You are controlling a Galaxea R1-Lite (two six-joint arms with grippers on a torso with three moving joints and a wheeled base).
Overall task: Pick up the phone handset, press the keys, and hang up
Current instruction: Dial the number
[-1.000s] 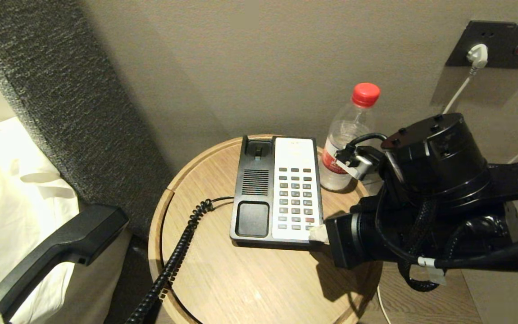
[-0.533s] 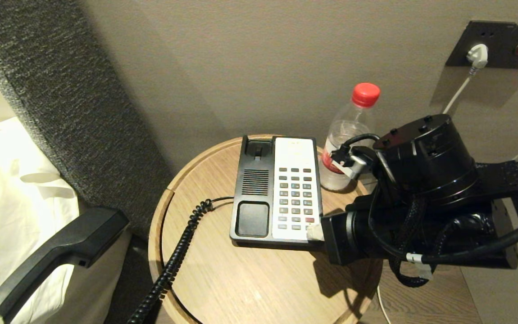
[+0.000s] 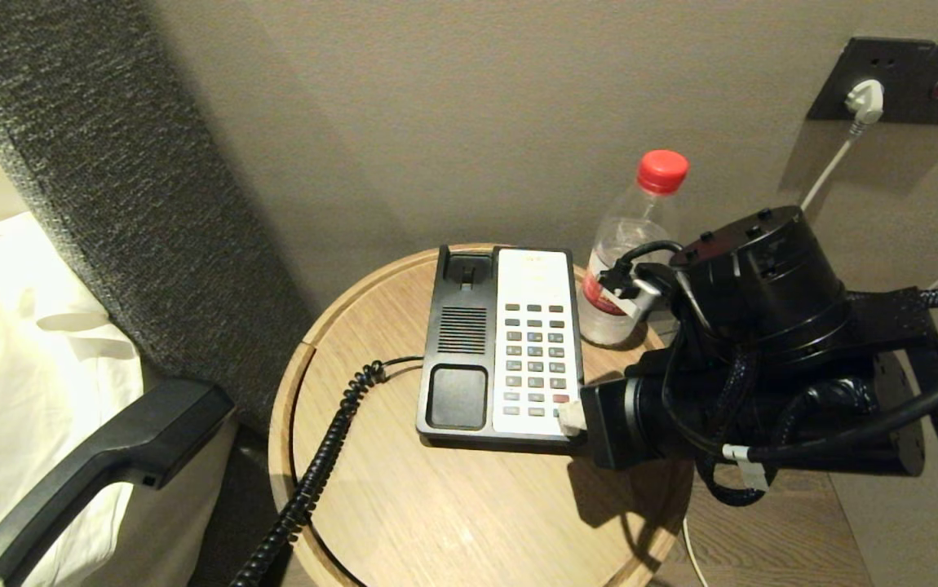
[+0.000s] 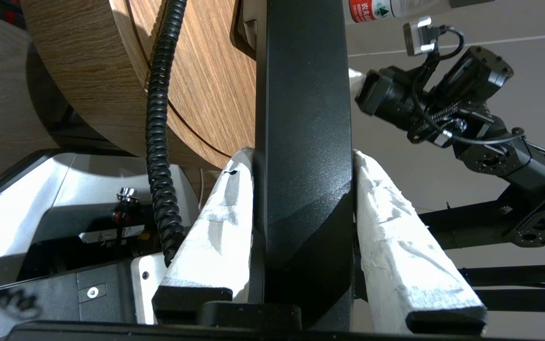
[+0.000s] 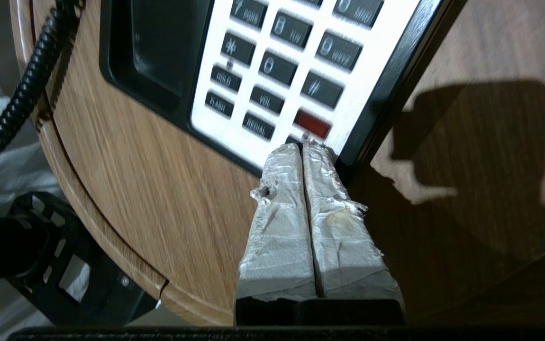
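The black phone handset (image 3: 110, 456) hangs off the table's left side, over the bed. In the left wrist view my left gripper (image 4: 303, 158) is shut on the handset (image 4: 303, 118), with a white-wrapped finger on each side. Its coiled cord (image 3: 314, 473) trails over the table edge to the phone base (image 3: 457, 342). My right gripper (image 3: 571, 417) is shut. Its fingertips (image 5: 296, 156) rest at the near right corner of the white keypad (image 5: 272, 71), just below the red key (image 5: 312, 124).
The phone sits on a round wooden table (image 3: 436, 505). A water bottle with a red cap (image 3: 632, 244) stands right of the phone, close behind my right arm. A wall socket with a white plug (image 3: 864, 98) is above it. White bedding (image 3: 12, 367) and a grey headboard (image 3: 110, 204) lie to the left.
My right arm has barely moved, its shut fingertips staying at the keypad's near right corner. The handset and left gripper have stayed still.
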